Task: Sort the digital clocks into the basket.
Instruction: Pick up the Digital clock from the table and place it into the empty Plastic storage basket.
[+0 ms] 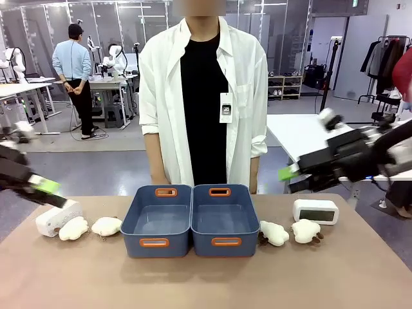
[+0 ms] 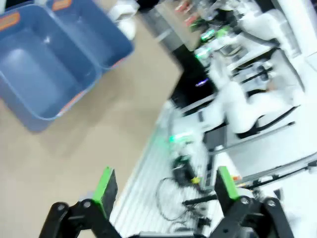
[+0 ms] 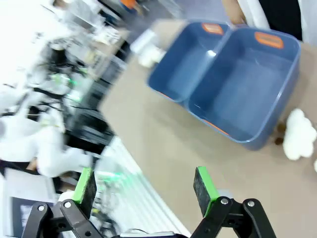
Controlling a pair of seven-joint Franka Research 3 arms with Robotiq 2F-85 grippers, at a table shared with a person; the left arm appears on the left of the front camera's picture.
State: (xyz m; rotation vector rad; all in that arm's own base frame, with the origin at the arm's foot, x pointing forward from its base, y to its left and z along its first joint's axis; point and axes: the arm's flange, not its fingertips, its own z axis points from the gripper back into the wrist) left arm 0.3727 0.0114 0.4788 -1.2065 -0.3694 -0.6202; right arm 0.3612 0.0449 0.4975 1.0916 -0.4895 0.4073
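Bare brown tabletop (image 1: 206, 283) runs up to two empty blue baskets (image 1: 174, 248) standing side by side: left of them a white clock (image 1: 56, 219) and two plush toys (image 1: 73, 228), right of them two more toys (image 1: 275, 233) and the second clock (image 1: 315, 211), behind them a person (image 1: 203, 103). From the left wrist, the left gripper (image 2: 165, 188) gapes wide over the tabletop's edge, baskets beyond. From the right wrist, the right gripper (image 3: 144, 188) gapes equally wide, a toy just beside the baskets.
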